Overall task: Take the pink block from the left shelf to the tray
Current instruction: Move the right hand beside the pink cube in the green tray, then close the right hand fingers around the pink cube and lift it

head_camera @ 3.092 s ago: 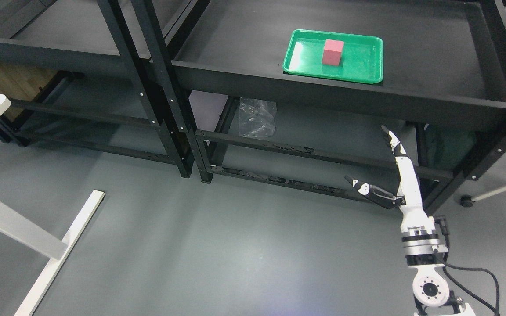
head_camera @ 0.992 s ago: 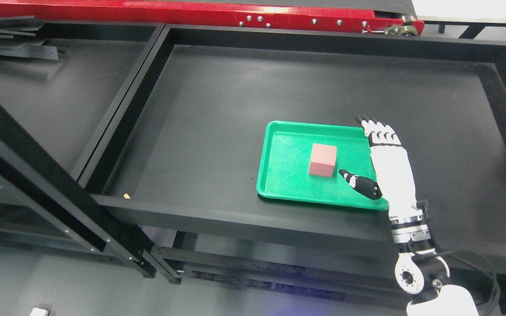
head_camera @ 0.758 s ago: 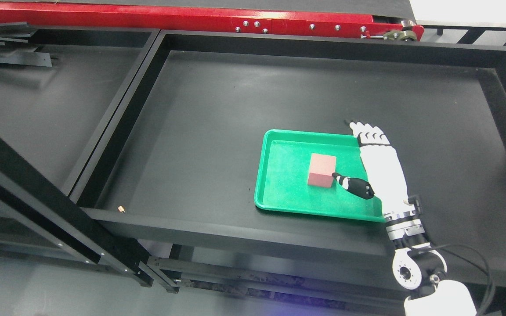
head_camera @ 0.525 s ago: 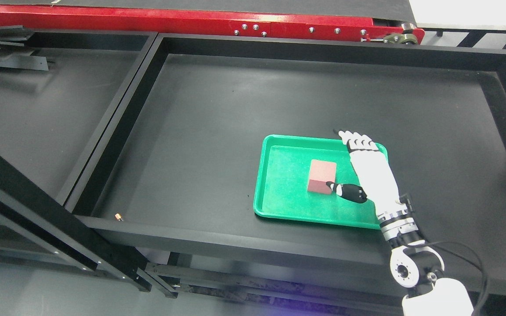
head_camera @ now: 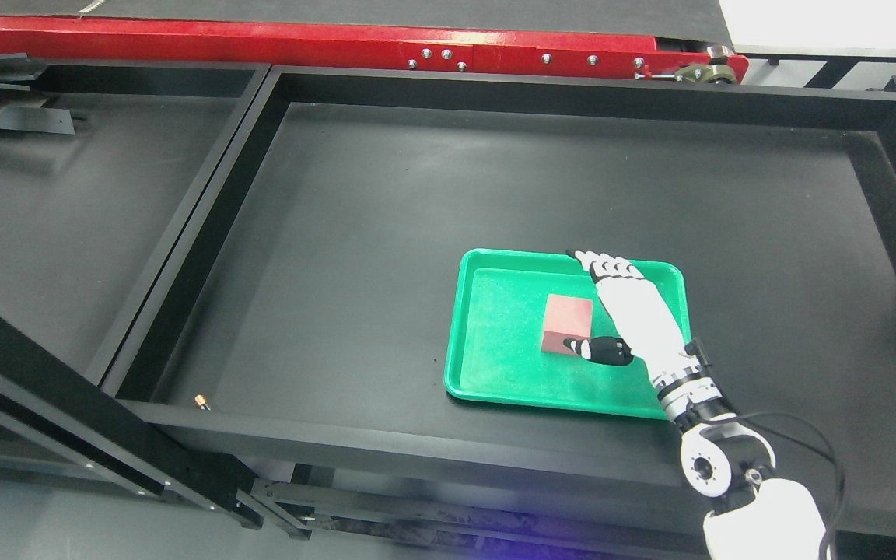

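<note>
Looking down from the head camera: a black shelf (head_camera: 386,233) with a raised black rim fills most of the frame. Second black shelf bay (head_camera: 67,202) adjoins it on the left, parted by the two rims. Red metal beam (head_camera: 323,39) with bolt heads runs along the top edge, behind both bays. Grey floor shows at the lower left, below the frame members. One small brownish speck (head_camera: 201,401) lies in the near-left corner of the main shelf.

Green tray (head_camera: 495,350) sits flat on the main shelf, right of centre, near the front rim. Pink block (head_camera: 567,320) stands inside the tray, roughly mid-tray, resting on the tray floor.

Right arm enters from the lower right; white forearm slants up and left over the tray's right part. Right hand (head_camera: 600,307) lies just beside the block's right face. Fingers (head_camera: 607,267) are extended and held together, tips reaching past the block's far edge toward the tray's back rim. Dark thumb (head_camera: 600,350) is splayed out toward the block's near right corner; thumb tip appears to touch it, though contact is not certain from this angle. Hand is spread wide, nothing enclosed in it.
</note>
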You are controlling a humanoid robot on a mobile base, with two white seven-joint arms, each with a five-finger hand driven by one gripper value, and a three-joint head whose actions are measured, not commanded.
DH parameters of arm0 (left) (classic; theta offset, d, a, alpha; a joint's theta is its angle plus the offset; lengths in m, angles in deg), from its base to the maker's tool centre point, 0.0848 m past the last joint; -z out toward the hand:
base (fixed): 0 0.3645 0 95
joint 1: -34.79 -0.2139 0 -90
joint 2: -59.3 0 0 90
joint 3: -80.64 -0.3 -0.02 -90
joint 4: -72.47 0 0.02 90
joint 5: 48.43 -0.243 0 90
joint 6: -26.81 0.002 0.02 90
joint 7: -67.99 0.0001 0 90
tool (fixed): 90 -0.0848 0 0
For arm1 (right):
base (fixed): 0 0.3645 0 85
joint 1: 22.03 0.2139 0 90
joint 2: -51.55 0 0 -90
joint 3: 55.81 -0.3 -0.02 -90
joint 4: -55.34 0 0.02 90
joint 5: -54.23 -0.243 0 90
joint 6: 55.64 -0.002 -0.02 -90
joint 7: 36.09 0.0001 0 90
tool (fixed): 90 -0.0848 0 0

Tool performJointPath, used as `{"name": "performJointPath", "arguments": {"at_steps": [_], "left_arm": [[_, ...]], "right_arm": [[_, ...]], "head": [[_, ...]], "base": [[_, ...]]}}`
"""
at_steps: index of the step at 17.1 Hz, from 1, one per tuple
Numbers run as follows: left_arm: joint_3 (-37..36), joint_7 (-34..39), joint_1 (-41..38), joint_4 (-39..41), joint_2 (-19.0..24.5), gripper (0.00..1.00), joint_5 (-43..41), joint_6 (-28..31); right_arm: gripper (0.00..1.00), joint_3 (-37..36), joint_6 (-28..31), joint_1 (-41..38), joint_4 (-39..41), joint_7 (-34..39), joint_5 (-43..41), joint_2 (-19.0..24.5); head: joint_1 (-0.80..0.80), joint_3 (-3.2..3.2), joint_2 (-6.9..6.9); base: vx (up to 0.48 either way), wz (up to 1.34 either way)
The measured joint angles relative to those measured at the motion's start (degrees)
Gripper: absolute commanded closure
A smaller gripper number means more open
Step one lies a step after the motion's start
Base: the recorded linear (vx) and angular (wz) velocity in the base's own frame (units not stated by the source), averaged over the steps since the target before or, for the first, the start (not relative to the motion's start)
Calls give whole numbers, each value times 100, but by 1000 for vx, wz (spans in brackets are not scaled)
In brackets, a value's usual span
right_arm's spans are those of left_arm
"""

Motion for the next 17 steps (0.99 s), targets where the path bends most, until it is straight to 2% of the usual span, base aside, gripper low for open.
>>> {"name": "performJointPath", "arguments": {"at_steps": [6, 17], "left_arm": [[0, 0, 0, 0, 0, 0, 0, 0], [0, 0, 0, 0, 0, 0, 0, 0]], "right_arm": [[5, 98, 14, 98, -219, 446, -1, 3], [5, 235, 313, 146, -563, 774, 8, 6]], "head": [[0, 0, 0], [0, 0, 0]], "base": [[35, -24], [30, -20]]}}
